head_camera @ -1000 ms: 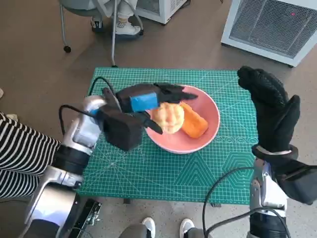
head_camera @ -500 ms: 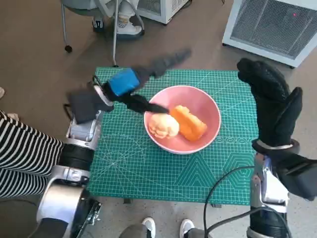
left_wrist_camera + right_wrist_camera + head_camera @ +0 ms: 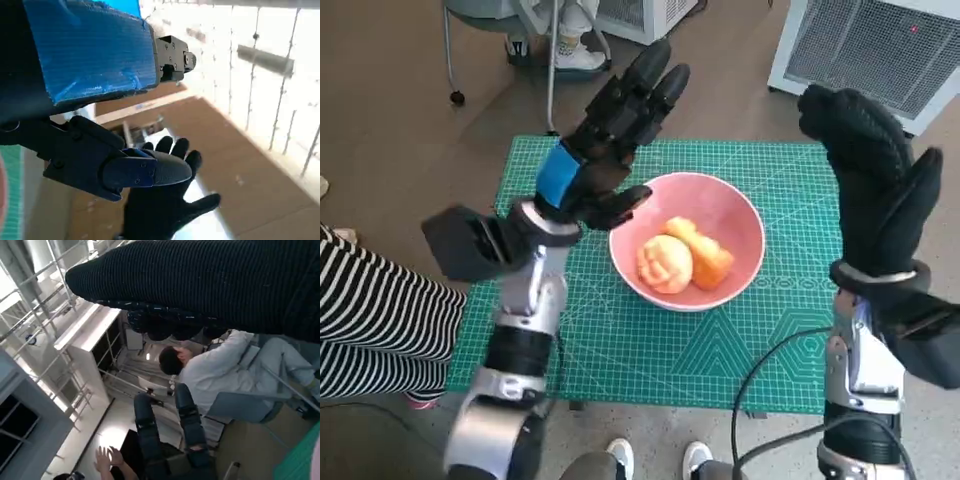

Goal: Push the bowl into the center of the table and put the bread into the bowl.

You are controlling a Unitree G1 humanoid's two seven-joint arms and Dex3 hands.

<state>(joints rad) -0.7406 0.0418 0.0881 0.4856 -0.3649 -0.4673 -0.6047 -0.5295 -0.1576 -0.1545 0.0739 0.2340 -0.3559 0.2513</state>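
Head view: both robot hands open [image 3: 610,135] [image 3: 870,190]; bread [image 3: 685,258] lies diagonally in bowl [image 3: 735,215].

1. Right hand [image 3: 200,285]: gloved, a dark knit band across the frame, fingertips bunched just above the seated person's head.
2. Person [image 3: 220,375] in pale clothes sits on a grey chair [image 3: 240,407], beside the glove.
3. Left hand [image 3: 170,440]: black fingers reach up toward the person, holding nothing visible.
4. Another person's raised hand [image 3: 107,457] shows beside the left hand.
5. Green mat corner [image 3: 300,460] lies below the chair.
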